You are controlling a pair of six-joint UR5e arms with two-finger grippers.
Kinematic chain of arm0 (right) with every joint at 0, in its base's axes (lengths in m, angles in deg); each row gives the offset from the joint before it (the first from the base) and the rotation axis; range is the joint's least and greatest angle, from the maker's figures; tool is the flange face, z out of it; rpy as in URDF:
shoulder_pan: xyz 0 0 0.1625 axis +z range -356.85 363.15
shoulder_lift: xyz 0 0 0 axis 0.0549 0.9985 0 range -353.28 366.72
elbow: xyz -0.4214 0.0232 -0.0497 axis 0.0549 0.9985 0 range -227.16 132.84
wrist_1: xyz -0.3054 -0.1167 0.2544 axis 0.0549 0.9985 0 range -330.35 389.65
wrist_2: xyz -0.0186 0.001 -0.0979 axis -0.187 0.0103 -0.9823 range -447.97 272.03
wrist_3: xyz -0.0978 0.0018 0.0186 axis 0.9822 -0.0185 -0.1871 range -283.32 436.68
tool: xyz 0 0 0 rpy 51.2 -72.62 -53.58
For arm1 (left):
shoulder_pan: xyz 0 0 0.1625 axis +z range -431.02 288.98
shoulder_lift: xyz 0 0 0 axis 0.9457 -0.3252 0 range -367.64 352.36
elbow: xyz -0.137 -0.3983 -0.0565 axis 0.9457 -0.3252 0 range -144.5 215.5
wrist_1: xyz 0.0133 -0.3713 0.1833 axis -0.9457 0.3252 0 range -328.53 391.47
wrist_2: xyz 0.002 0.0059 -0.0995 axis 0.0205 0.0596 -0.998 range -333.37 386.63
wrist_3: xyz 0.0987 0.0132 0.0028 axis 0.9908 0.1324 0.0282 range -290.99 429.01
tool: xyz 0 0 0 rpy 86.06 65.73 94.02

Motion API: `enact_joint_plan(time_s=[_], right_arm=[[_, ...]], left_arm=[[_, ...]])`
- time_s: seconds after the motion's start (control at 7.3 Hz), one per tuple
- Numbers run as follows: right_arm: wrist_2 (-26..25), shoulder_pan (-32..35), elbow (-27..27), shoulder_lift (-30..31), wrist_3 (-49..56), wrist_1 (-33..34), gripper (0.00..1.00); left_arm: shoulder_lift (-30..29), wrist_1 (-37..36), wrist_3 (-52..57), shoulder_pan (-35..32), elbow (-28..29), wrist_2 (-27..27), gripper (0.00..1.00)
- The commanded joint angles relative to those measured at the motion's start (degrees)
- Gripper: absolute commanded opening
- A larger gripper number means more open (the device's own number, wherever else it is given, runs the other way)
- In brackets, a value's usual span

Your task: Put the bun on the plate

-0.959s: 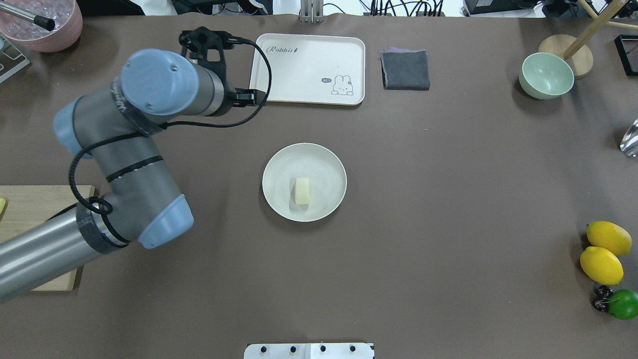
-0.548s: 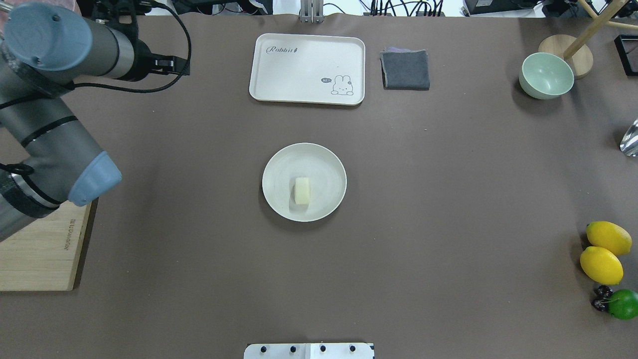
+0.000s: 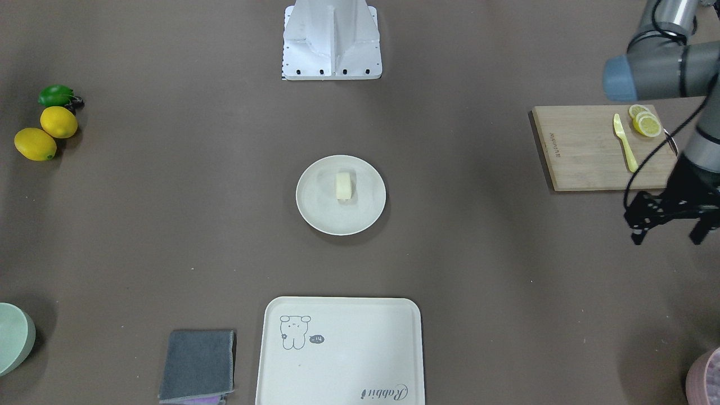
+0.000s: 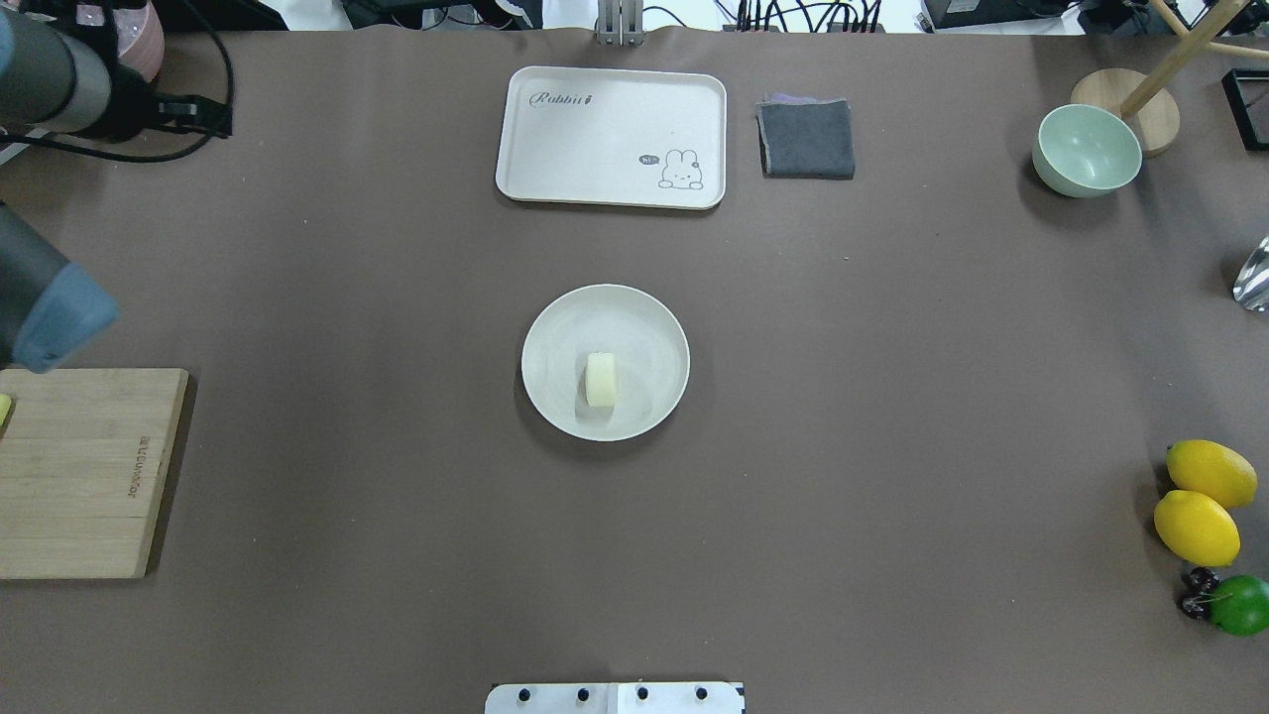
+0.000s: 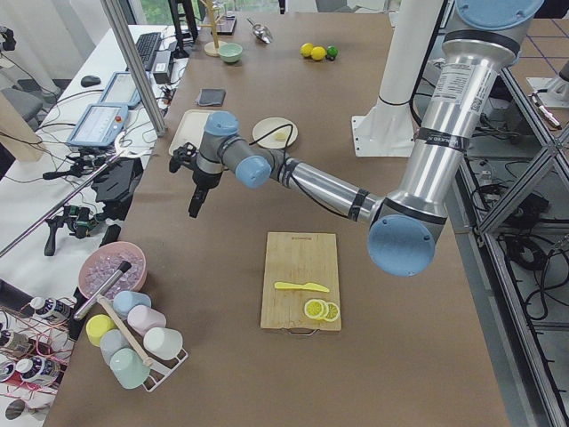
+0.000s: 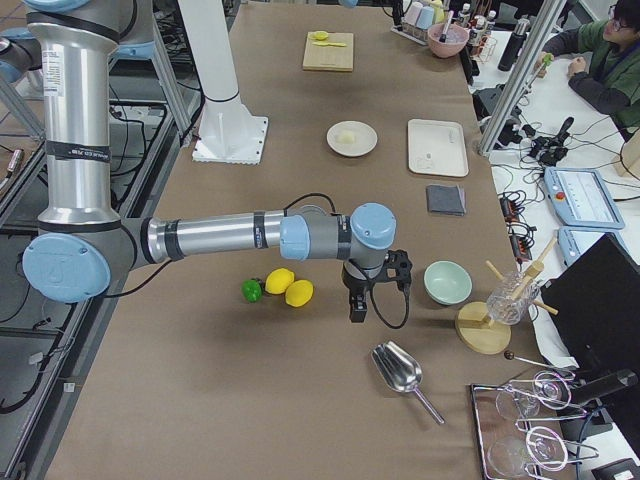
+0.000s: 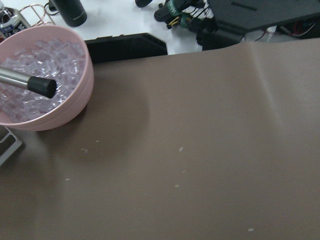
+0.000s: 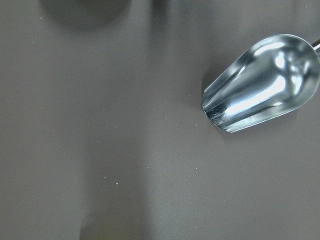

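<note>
The bun (image 4: 601, 380) is a small pale roll lying just left of centre in the round cream plate (image 4: 644, 327) at mid-table; both also show in the front view, bun (image 3: 344, 186) on plate (image 3: 320, 216). Nothing touches them. My left gripper (image 3: 668, 236) hangs far off at the table's left end, beyond the cutting board, with its fingers spread open and nothing between them. My right gripper (image 6: 358, 305) shows only in the exterior right view, near the lemons, and it is open and empty.
A cream tray (image 4: 612, 137) and grey cloth (image 4: 806, 139) lie at the far side. A green bowl (image 4: 1087, 151), lemons (image 4: 1200, 501) and metal scoop (image 8: 262, 82) are on the right. The wooden cutting board (image 3: 585, 147) and pink ice bowl (image 7: 40, 90) are left.
My left arm has swung away from the tray area to the table's far left end. The bun has stayed still on the plate.
</note>
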State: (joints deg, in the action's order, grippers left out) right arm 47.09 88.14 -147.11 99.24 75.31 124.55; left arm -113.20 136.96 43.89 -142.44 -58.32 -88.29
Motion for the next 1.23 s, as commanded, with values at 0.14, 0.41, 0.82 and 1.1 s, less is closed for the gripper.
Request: enact_joint_plan(time_s=[0.14,0.41,0.82,1.1], right_arm=[[0.11,0.0,0.01,-0.23,-0.21,-0.07,1.0],[0.12,0.0,-0.16,-0.41,-0.21,-0.07,1.0],[0.2,0.0,-0.43,-0.76,-0.21,-0.07,1.0],[0.2,0.0,-0.52,-0.85,-0.21,-0.07,1.0]], left_arm=[[4.2,-7.75,17.35,-16.26,3.89,-14.75,0.98],[11.66,-6.79,19.31,-19.27,1.9,-20.58,0.98],[13.98,-6.87,19.31,-20.61,-0.14,-21.13,0.98],[13.89,-6.96,19.23,-20.69,-0.14,-20.61,0.98]])
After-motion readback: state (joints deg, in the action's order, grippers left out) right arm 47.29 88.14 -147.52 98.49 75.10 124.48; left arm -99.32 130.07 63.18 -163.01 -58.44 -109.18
